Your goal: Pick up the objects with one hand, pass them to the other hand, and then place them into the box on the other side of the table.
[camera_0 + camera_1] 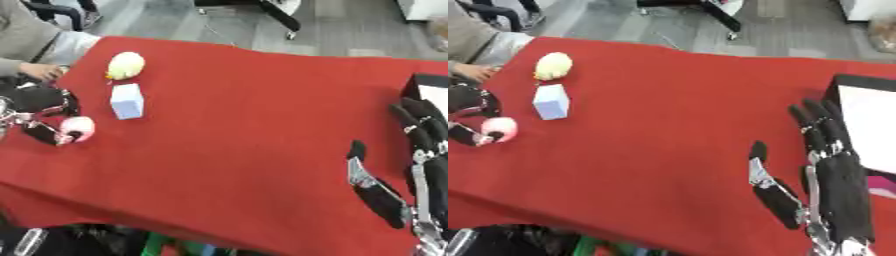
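At the far left I see my left hand [39, 107] with its fingers curled around a small pink ball [78, 127], holding it just over the red tablecloth [245, 130] near the table's left edge. Just beside it to the right a pale blue block [128, 101] stands on the cloth, and a yellow-green plush toy [126, 65] lies just beyond the block. The middle of the cloth carries nothing else. On the right my right hand [837, 185] is held up above the table, fingers straight and spread, thumb out. Beyond its fingertips sits the box [870, 127], black-rimmed with a white inside.
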Available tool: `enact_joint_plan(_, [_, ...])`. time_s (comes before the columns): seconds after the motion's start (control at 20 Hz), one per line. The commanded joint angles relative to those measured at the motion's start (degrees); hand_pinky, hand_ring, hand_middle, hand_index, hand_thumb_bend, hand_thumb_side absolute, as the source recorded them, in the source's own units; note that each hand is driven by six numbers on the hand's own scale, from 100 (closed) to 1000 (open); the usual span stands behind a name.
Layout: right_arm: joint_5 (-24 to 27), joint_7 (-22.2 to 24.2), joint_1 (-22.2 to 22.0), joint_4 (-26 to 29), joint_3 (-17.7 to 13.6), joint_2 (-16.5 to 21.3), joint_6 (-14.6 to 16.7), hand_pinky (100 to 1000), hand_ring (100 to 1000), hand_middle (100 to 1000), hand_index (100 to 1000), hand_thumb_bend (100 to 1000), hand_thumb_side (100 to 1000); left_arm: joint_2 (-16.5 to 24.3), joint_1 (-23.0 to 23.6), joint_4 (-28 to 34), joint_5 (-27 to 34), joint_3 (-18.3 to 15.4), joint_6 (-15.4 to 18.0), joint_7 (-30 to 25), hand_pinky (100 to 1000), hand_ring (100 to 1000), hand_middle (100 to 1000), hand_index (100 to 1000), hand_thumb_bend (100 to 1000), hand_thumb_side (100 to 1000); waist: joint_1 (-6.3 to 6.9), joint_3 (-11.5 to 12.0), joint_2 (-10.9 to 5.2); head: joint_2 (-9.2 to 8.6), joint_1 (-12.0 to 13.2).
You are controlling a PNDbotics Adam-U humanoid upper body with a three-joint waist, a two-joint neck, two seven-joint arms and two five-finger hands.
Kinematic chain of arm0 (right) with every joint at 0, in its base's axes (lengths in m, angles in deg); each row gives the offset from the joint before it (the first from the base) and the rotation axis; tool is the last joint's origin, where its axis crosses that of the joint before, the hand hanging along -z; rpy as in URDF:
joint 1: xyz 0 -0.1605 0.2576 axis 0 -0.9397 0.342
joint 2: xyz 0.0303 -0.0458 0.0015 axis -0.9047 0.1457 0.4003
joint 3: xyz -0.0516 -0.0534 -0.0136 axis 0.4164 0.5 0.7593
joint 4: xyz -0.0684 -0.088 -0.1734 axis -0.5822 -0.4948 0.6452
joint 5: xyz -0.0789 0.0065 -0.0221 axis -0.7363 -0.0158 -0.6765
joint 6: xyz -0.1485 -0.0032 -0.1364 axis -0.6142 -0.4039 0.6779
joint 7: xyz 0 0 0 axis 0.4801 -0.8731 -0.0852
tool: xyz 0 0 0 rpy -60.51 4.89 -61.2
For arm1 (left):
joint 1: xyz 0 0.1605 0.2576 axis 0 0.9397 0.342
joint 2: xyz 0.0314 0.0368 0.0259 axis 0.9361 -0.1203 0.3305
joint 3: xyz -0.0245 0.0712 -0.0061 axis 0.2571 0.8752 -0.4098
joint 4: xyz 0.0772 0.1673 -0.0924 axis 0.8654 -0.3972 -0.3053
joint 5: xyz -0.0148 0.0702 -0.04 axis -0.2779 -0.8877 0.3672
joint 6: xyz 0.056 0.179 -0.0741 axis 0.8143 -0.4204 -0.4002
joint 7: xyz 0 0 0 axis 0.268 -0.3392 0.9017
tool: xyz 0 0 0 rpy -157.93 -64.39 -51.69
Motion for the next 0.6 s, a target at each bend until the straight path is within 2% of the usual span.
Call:
enact_joint_plan(0.05, [-0.1, -0.19, 0.44, 1.22, -0.53, 0.86, 0.0, 680, 1000, 899, 897, 170, 501, 1.29, -0.76, 2.06, 2.69, -1.78, 1.32, 1.24, 641, 424, 363, 501, 100, 263, 0.04, 0.21, -0.88, -0.16, -0.34])
enact_joint_plan(0.2, [-0.08, 0.0, 0.63, 1.22, -0.51, 0.86, 0.09, 681, 1000, 899, 897, 169, 497, -0.48, -1.48, 5.08, 8.86, -2.67, 3.78, -0.06, 628, 417, 353, 484, 100, 247, -0.1, 0.45, -0.93, -0.16, -1.06])
enact_joint_plan(0.3, [-0.02, 0.34, 0.93, 1.22, -0.39, 0.91, 0.25, 684, 1000, 901, 899, 173, 493, -2.78, -2.38, 7.44, 15.45, -2.75, 5.89, -2.82, 616, 414, 348, 473, 100, 244, -0.31, 0.58, -1.01, -0.16, -2.0])
enact_joint_plan(0.4, [0.05, 0.88, 1.4, 1.22, -0.27, 0.97, 0.53, 684, 1000, 902, 899, 175, 491, -5.27, -3.26, 9.78, 22.61, -2.31, 7.15, -7.19, 612, 413, 347, 470, 100, 245, -0.53, 0.63, -1.07, -0.16, -2.91])
enact_joint_plan(0.6, [0.33, 2.29, 2.9, 1.22, 0.16, 1.14, 1.27, 691, 1000, 903, 907, 181, 477, -11.9, -5.17, 14.75, 35.74, 0.07, 6.7, -19.02, 600, 416, 349, 465, 100, 254, -1.18, 0.5, -1.14, -0.16, -5.38])
